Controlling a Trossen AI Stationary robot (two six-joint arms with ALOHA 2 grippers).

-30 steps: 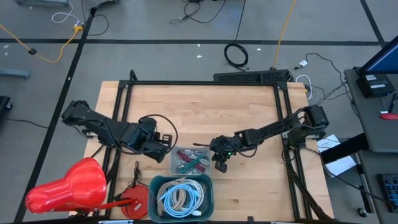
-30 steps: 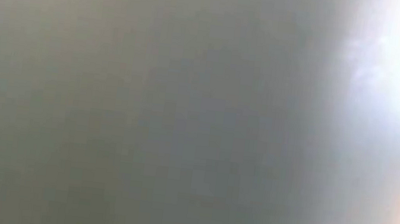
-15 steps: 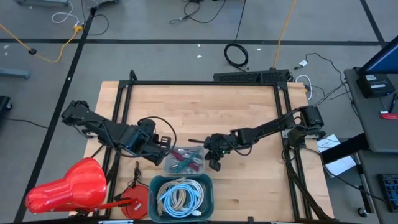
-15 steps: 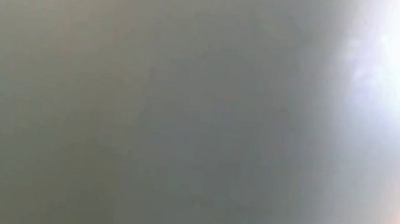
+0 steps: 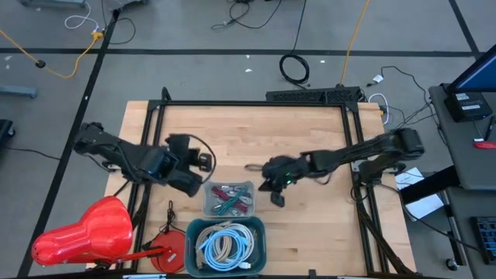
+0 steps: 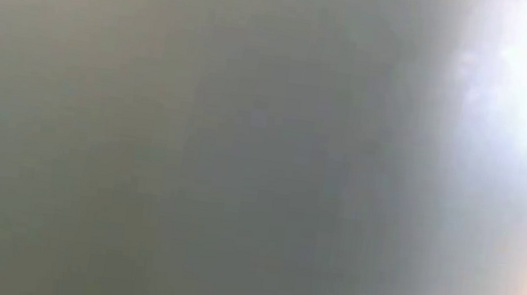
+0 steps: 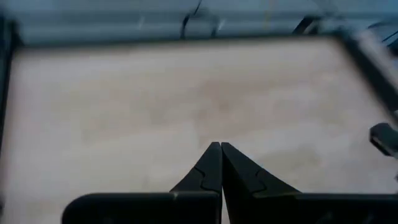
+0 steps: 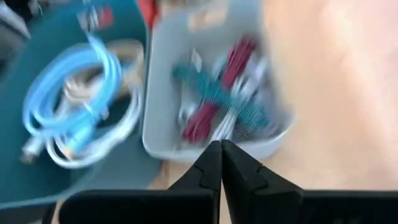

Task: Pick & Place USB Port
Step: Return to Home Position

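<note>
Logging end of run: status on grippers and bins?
Left gripper shut, empty, over table. Right gripper shut, empty, beside gray bin. Cables in gray bin and blue bin. Nothing seen in the way.

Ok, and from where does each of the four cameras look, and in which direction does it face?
High view: above the table, facing straight down; shows both arms, the gray bin and the blue bin.
Low view: at table height; blurry gray fills most of it, with white glare at the right, no robot part.
Left wrist view: on the left arm, facing across bare tabletop; left gripper shut.
Right wrist view: on the right arm, facing both bins; right gripper shut.
Shared: high and right wrist views both show the two bins.
</note>
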